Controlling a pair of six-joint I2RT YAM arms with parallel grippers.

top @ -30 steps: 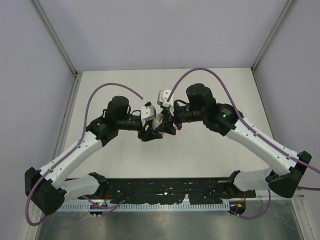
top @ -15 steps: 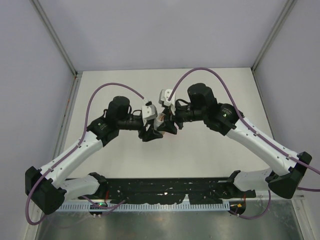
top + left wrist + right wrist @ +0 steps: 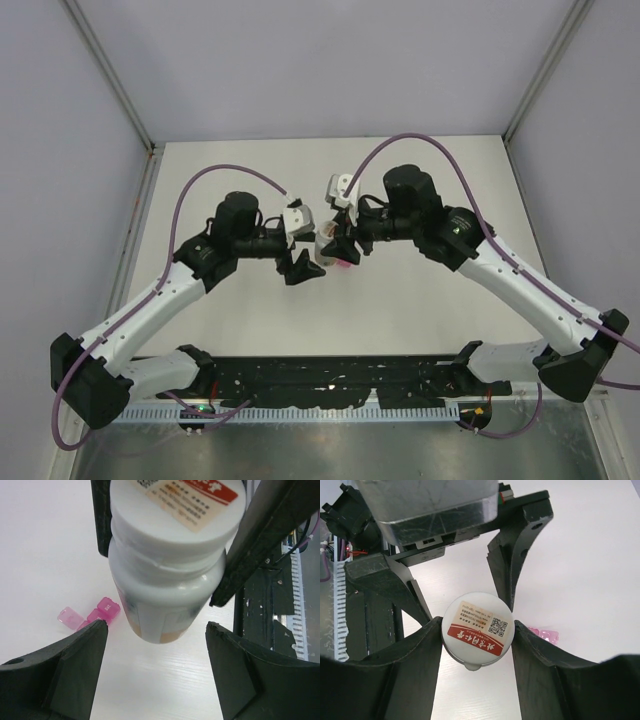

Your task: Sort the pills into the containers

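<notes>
While right gripper (image 3: 476,630) clamps white pill bottle (image 3: 170,575) by labelled end, left gripper (image 3: 156,632) is spread wide, fingers clear on either side, holding nothing. Lower left of left wrist view: pink pill box (image 3: 95,615) on table (image 3: 45,540), just beyond bottle. Risk: lone grip on smooth round plastic. Slip drops bottle onto box, knocks it off spot. Tilt off-aim, and pills scatter over table, miss compartments.
</notes>
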